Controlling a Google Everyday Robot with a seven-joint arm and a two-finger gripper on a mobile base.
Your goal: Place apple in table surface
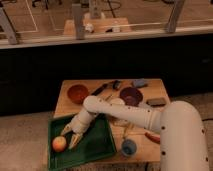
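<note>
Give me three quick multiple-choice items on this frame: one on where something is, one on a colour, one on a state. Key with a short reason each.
1. Where is the apple?
A. in the green tray
B. on the bare table surface
C. in the orange bowl

2. What colour is the cup near the table's front edge?
A. red
B. blue
C. white

3. What is the gripper doing?
A. carrying the apple over the tabletop
B. open over the tray beside the apple, holding nothing
C. shut inside the orange bowl

Key:
1 A, the apple lies in the tray's front left part.
2 B, the cup is plainly blue.
3 B, its fingers are spread above the tray, with the apple just beyond their tips and not between them.
</note>
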